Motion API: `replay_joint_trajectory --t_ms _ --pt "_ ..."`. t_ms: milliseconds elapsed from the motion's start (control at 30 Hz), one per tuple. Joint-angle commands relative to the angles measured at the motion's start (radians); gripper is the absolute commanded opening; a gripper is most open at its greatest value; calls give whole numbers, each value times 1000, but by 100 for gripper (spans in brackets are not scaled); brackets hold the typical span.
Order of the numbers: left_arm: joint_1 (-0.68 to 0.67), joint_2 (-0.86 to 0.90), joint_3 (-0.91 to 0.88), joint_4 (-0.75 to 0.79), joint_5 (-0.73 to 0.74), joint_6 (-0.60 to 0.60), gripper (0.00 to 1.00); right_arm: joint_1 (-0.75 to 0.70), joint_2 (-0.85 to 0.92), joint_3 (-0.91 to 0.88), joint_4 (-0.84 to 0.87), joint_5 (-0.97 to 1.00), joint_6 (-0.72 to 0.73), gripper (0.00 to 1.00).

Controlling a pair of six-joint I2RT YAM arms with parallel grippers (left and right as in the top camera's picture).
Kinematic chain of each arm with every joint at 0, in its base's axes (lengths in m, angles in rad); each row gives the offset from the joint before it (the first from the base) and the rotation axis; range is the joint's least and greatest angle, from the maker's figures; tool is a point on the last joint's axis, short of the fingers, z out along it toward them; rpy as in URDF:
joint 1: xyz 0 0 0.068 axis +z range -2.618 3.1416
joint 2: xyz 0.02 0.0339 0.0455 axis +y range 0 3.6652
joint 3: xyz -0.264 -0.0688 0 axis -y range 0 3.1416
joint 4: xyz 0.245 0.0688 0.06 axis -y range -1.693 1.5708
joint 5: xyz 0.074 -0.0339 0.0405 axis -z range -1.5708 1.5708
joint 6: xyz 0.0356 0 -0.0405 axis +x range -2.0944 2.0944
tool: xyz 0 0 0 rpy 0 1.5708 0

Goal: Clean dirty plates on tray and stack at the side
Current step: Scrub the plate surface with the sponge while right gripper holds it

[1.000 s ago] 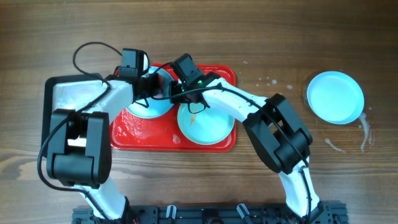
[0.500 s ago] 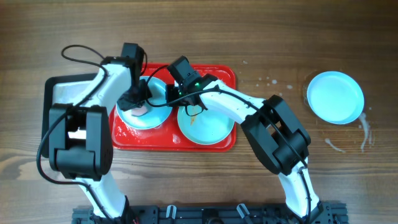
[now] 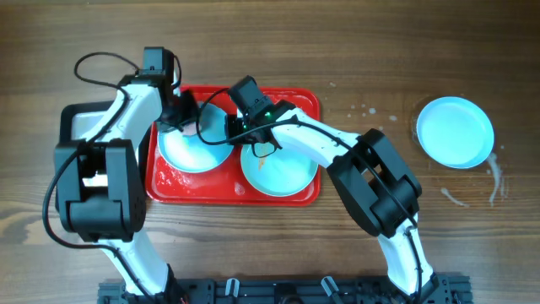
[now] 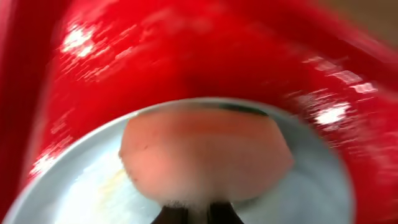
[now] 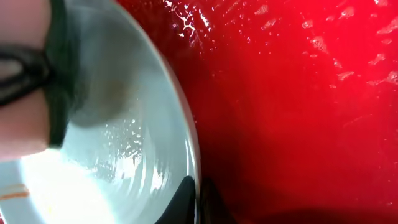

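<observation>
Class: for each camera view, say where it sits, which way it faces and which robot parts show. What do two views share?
Overhead: above the wooden table, facing down; left arm and right arm show over the large red rectangular plastic tray.
Left wrist: on the left arm, facing past the left gripper's tips at its pink sponge on a round pale blue plate.
Right wrist: on the right arm, facing past the right gripper's tips, shut on that plate's rim.
Both wrist views share plate, sponge, tray.
</observation>
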Motion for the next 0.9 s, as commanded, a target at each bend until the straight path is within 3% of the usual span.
replay_joint_trajectory --t_ms 0,167,333,500,600,867 --pt "-46 13 12 52 136 80 4 6 26 -13 -12 -18 -19 4" --pt "-69 13 12 -75 4 70 4 6 26 -13 -12 -18 -19 4" --pt "-20 13 12 -286 -165 -38 4 6 26 -13 -11 -18 -19 4" --pt "28 13 12 -390 -192 -56 4 6 26 -13 -8 -18 -19 4" --pt "43 13 12 -344 -192 -56 4 6 26 -13 -8 -18 -19 4" --pt "-43 13 -40 -3 -73 -82 4 6 26 -13 -8 -18 -19 4"
